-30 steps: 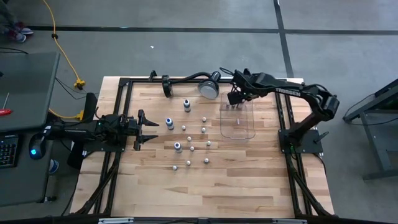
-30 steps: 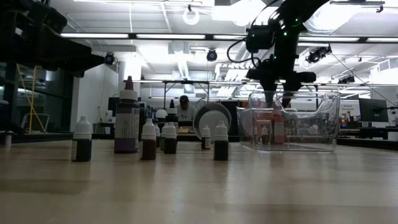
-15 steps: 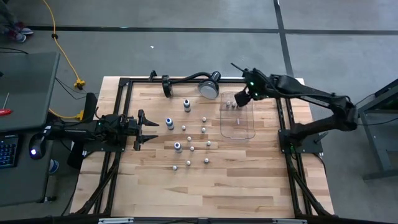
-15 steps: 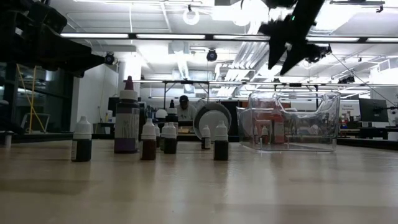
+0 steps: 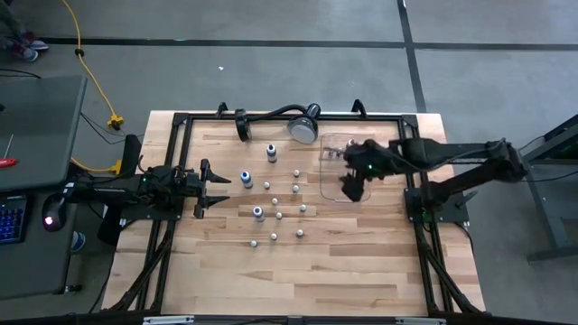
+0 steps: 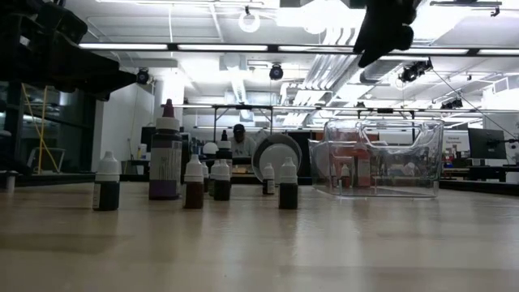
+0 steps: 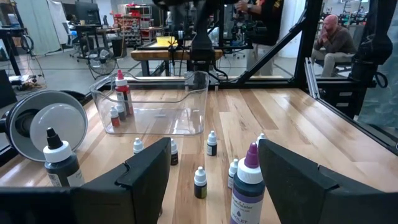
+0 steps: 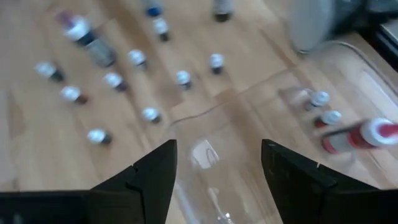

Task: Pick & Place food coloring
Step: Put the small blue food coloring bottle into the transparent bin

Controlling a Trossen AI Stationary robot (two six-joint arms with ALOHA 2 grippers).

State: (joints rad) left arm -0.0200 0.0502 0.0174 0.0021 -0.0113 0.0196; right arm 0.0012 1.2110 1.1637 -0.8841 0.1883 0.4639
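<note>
Several tiny white-capped food coloring bottles (image 5: 278, 216) stand on their bases in the middle of the table. Taller ones stand among them (image 5: 271, 152), and one has a purple tip (image 7: 249, 186). A few more bottles (image 8: 328, 117) stand at the far end of the clear tray (image 5: 346, 191), with a red one (image 7: 121, 93) beside them. My right gripper (image 5: 350, 183) hovers open, high above the tray (image 8: 217, 143), and holds nothing (image 8: 217, 186). My left gripper (image 5: 215, 186) waits open at the table's left, facing the bottles (image 7: 214, 180).
A round silver lamp head (image 5: 304, 127) on a black gooseneck lies at the far edge, just left of the tray. A black frame (image 5: 181, 126) borders the table. Bare wood runs along the near side (image 5: 298, 280). A person sits in the room beyond (image 7: 333, 37).
My right gripper has risen from low inside the tray's far end, by the red bottle, to well above the tray. It then moved toward the table's near edge and now hangs over the tray's middle. The bottles in the tray stay put.
</note>
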